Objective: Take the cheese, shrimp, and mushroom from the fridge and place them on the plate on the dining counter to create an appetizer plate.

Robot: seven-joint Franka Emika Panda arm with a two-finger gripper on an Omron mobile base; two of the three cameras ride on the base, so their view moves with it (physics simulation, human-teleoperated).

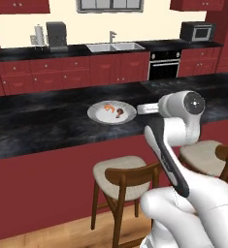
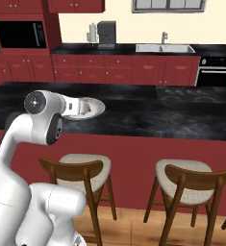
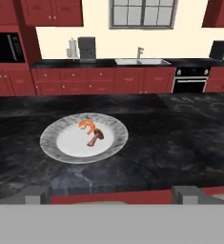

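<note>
Surface (image 3: 180, 138) bare all around plate (image 3: 51, 143); shrimp (image 3: 87, 126) and mushroom (image 3: 95, 137) occupy its centre; stools (image 1: 122, 177) below edge.

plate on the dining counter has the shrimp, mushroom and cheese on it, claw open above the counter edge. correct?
Not quite: the plate on the dining counter holds the shrimp and the mushroom, but no cheese, as the hand view shows. The claw is open, as you say.
</note>
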